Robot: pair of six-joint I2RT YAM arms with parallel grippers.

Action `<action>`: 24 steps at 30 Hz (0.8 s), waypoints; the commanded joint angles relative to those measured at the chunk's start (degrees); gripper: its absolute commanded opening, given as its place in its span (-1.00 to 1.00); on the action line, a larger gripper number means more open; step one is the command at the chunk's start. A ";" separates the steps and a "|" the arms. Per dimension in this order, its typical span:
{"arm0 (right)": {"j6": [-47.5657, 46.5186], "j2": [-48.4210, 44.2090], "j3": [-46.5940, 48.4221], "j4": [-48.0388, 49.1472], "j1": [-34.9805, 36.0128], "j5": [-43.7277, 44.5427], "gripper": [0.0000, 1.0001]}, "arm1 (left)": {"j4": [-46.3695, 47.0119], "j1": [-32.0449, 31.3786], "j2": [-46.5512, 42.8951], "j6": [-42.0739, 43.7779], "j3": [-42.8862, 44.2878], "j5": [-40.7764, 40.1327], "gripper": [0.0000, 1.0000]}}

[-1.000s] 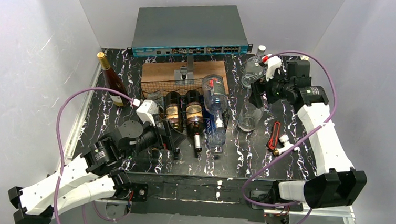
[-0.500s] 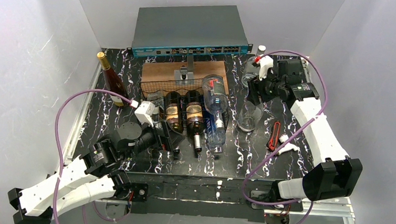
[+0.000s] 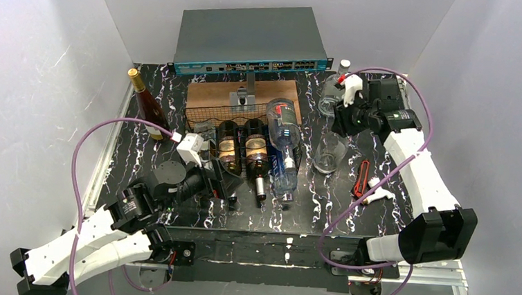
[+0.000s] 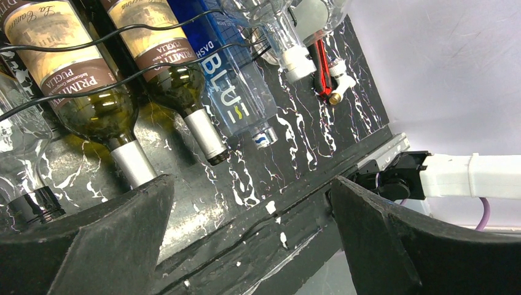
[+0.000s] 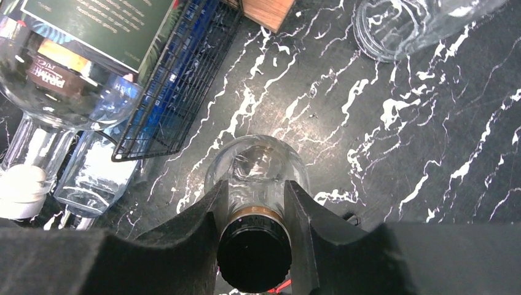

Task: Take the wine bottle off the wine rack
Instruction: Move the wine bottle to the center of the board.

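Two dark green wine bottles (image 3: 229,149) (image 3: 255,153) lie side by side in the black wire wine rack (image 3: 202,112), necks pointing at me. In the left wrist view they (image 4: 80,80) (image 4: 166,61) lie just beyond my open left gripper (image 4: 252,239), which holds nothing. From above, that left gripper (image 3: 222,183) sits low in front of the rack. My right gripper (image 5: 255,209) is shut on the neck of an upright clear glass bottle (image 5: 255,166) with a black cap, standing on the table right of the rack (image 5: 178,92). The top view shows this right gripper (image 3: 347,119) above that bottle (image 3: 327,155).
A blue bottle (image 3: 284,168) and a clear one (image 3: 282,128) lie at the rack's right end. An amber bottle (image 3: 147,105) stands at left, another clear bottle (image 3: 331,97) at back right. Behind the rack are a wooden board (image 3: 269,91) and a network switch (image 3: 252,39). A red-handled tool (image 3: 361,179) lies right.
My right gripper has closed from open onto the clear bottle's neck, and the right arm has shifted slightly back. The left arm has barely moved.
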 commanded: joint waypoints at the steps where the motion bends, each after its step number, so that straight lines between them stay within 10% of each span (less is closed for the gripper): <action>1: -0.30 -2.51 5.20 0.50 -4.32 -2.69 -0.97 | -1.25 0.07 -1.21 -0.22 -0.69 -1.96 0.97; 24: -1.64 7.66 15.33 14.54 -14.05 2.37 -0.97 | -1.55 0.08 -1.98 0.64 -0.79 -2.18 0.97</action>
